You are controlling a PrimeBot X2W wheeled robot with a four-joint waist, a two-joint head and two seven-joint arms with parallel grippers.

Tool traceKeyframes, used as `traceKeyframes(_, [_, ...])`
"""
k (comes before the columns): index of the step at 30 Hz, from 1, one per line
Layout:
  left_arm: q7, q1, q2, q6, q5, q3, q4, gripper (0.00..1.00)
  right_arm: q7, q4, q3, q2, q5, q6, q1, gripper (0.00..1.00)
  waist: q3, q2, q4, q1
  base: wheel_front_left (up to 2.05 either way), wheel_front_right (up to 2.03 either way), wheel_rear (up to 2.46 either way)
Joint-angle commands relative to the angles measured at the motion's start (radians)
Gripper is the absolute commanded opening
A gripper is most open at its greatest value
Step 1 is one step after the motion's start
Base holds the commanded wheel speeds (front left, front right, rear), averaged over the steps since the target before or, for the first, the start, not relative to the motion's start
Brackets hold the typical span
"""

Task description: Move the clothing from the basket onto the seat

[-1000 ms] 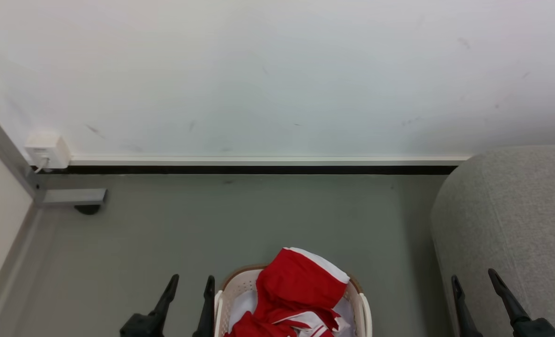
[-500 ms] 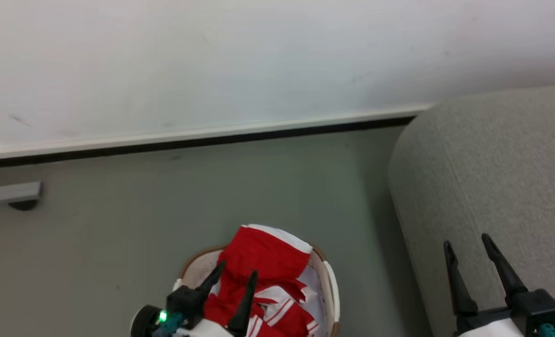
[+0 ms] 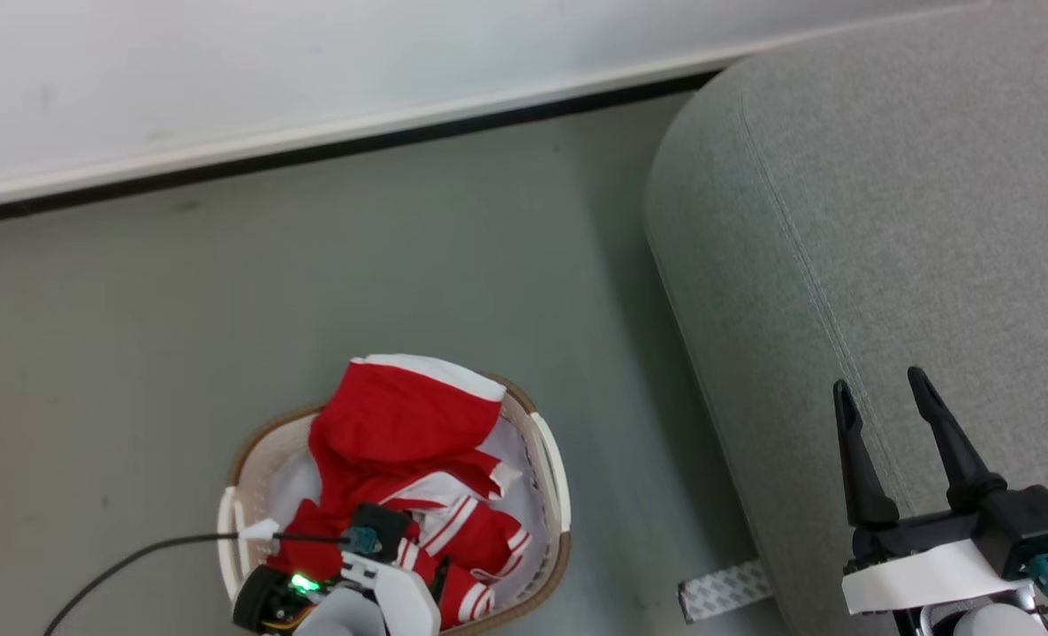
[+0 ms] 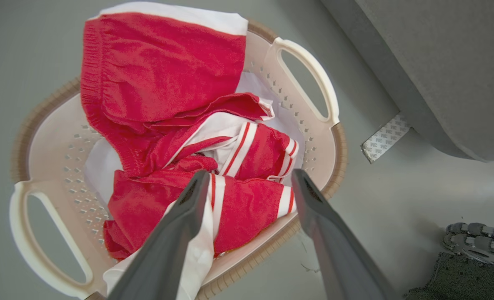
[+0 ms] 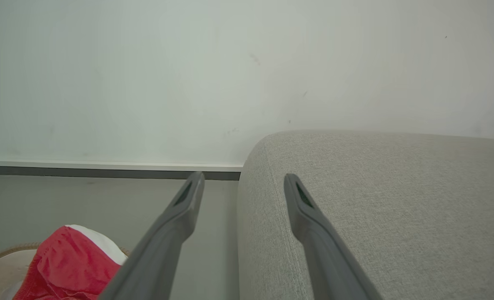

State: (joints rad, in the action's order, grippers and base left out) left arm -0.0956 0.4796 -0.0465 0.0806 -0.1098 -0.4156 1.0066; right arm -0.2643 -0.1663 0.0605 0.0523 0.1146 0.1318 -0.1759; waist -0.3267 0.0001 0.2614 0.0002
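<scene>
Left gripper (image 4: 250,175): jaws spread wide, nothing between them, tips poised over a red-and-white striped fold of the clothing (image 4: 159,75) at the near rim of the basket (image 4: 313,75). One finger (image 4: 176,225) overlaps a white flap; contact or not, cannot tell. In the head view the wrist housing covers the fingers and that end of the heap. Right gripper (image 3: 879,382): jaws parted, empty, held above the seat (image 3: 886,221) just inside its rounded edge, touching nothing. All clothing lies in the basket: a red piece with gathered waistband and white band is draped over the far rim, striped pieces crumpled below, pale white cloth (image 4: 101,166) under them. No lettering made out. Basket stands on the grey floor (image 3: 224,309), near the seat but apart. A patterned strip (image 3: 723,587) lies on the floor at the seat's base, one end hidden beneath it. A black cable (image 3: 135,552) crosses the basket's rim. Dark ribbed roller (image 4: 476,233) at the corner, cut off.
</scene>
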Motion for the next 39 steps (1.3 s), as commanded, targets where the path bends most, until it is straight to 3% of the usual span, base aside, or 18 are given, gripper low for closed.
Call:
traceKeyframes(1, [0.016,0.024,-0.007,-0.007,-0.008,-0.003,0.022,1.00,0.000,0.006,0.003,-0.002,0.009,-0.002,-0.021,1.00,-0.049,-0.0001,0.032,-0.0002,0.00,0.00,0.00])
traceKeyframes(10, [0.082,0.137,-0.007,-0.023,-0.033,-0.030,0.163,1.00,0.000,0.026,0.012,-0.002,0.045,-0.002,-0.066,1.00,-0.166,-0.0001,0.056,-0.0002,0.00,0.00,0.00])
traceKeyframes(16, [0.095,0.211,-0.041,-0.052,-0.017,-0.043,0.224,1.00,0.000,0.043,0.010,-0.002,0.056,-0.002,-0.095,1.00,-0.247,-0.0001,0.069,-0.0002,0.00,0.00,0.00])
traceKeyframes(20, [0.114,0.246,-0.067,-0.079,0.001,-0.058,0.246,1.00,0.000,0.053,0.015,-0.002,0.064,-0.002,-0.110,1.00,-0.298,-0.0001,0.074,-0.0002,0.00,0.00,0.00])
traceKeyframes(25, [0.143,0.272,-0.077,-0.061,-0.005,-0.068,0.262,1.00,0.000,0.060,0.022,-0.002,0.075,-0.002,-0.127,1.00,-0.350,-0.0001,0.080,-0.0002,0.00,0.00,0.00])
traceKeyframes(34, [0.166,0.307,-0.090,-0.112,0.008,-0.091,0.274,1.00,0.000,0.068,0.023,-0.002,0.058,-0.002,-0.151,1.00,-0.405,-0.0001,0.076,-0.0002,0.00,0.00,0.00])
traceKeyframes(35, [0.166,0.311,-0.090,-0.113,0.009,-0.093,0.275,0.91,0.000,0.069,0.022,-0.002,0.056,-0.002,-0.153,1.00,-0.410,-0.0001,0.075,-0.0002,0.00,0.00,0.00])
traceKeyframes(36, [0.168,0.315,-0.088,-0.115,0.006,-0.093,0.276,0.91,0.000,0.069,0.022,-0.002,0.052,-0.002,-0.153,1.00,-0.413,-0.0001,0.073,-0.0002,0.00,0.00,0.00])
traceKeyframes(37, [0.164,0.319,-0.088,-0.114,0.004,-0.094,0.276,0.00,0.000,0.070,0.021,-0.002,0.050,-0.002,-0.153,1.00,-0.415,-0.0001,0.071,-0.0002,0.00,0.00,0.00])
traceKeyframes(39, [0.147,0.323,-0.089,-0.107,-0.001,-0.096,0.277,0.00,0.000,0.070,0.018,-0.002,0.043,-0.002,-0.154,1.00,-0.418,-0.0001,0.065,-0.0002,0.00,0.00,0.00])
